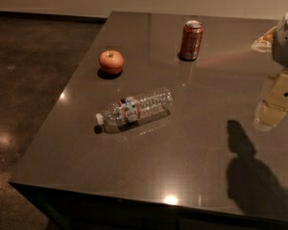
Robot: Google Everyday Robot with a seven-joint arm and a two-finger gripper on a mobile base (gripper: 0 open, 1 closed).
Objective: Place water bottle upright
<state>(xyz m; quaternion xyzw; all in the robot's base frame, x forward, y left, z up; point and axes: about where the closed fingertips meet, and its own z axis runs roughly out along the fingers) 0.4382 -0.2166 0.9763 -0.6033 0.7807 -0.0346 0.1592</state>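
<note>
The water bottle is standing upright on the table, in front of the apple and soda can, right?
No. The camera view shows the water bottle lying on its side, not standing. It is indeed on the table, in front of the apple and soda can. The gripper is at the right edge, apart from the bottle.

Bottle (134, 108) lies on its side on table (86, 166), approx centre, cap end pointing left-front. Apple (111, 61) is behind it, slightly left, well apart. Can (191, 40) stands upright further back, right of apple. Gripper (273, 104) is at right edge over table, well apart from bottle. Gripper's far finger is right of can.
</note>
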